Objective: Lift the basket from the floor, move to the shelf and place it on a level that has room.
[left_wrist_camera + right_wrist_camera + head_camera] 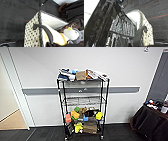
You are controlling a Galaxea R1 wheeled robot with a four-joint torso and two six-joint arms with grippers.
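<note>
Office-like room — grey carpet tiles (120, 134), plain white wall with grey rail (40, 91), cluttered wire rack (83, 104).

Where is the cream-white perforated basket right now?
The cream-white perforated basket shows close in both wrist views, above the dark grey carpet floor, its dark handle arching over it.

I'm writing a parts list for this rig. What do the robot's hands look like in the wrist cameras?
Little of them shows. The left hand appears as a black, smooth-looking mass at the picture's edge, the right hand as a similar dark sliver. No cables, markings or colour accents can be made out, and the shapes are too cropped to tell.
</note>
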